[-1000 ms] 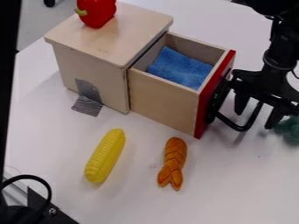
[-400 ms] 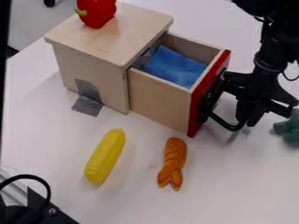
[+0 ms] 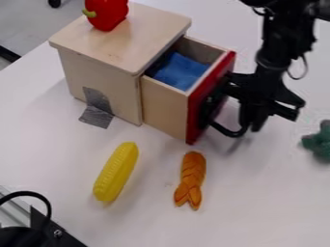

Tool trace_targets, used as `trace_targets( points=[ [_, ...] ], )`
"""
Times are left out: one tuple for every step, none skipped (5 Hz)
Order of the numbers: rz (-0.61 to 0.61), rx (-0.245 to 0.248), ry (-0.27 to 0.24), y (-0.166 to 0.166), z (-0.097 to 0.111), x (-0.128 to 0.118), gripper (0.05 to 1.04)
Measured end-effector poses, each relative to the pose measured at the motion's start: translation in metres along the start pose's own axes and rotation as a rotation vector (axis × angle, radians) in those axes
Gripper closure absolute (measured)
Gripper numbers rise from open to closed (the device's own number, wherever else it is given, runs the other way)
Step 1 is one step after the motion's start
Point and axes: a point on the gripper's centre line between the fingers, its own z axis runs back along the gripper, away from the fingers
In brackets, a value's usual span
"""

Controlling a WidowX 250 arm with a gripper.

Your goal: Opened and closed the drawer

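Note:
My gripper (image 3: 251, 126) is at the right of the drawer, its fingers closed together at the outer end of the black drawer handle (image 3: 224, 130). The wooden drawer (image 3: 162, 107) stands partly out of its box (image 3: 100, 72), with its red front (image 3: 201, 103) facing right. A blue cloth (image 3: 180, 70) lies inside the drawer. Part of the handle is hidden behind the fingers.
A red pepper (image 3: 108, 13) sits on top of the box. In front lie a yellow corn cob (image 3: 116, 171) and an orange shrimp-like toy (image 3: 191, 179). A green object (image 3: 318, 141) rests at the right edge. Grey tape (image 3: 97, 116) holds the box's base.
The fingers have closed at the handle. My gripper has moved left, and the drawer has slid further into the box with its cloth. The toys have stayed put.

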Motion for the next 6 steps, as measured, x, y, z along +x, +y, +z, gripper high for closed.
trace_targets(
  points=[
    [0.055,0.005,0.017,0.029,-0.006,0.002,0.962],
    [0.076,0.002,0.023,0.041,-0.008,0.003,0.961],
    [0.107,0.012,0.028,0.062,-0.01,0.004,0.962],
    [0.116,0.025,0.035,0.071,-0.011,0.002,0.961],
    [0.135,0.022,0.028,0.078,-0.01,0.001,0.962],
    [0.138,0.002,0.026,0.076,-0.009,-0.001,0.945]
  ],
)
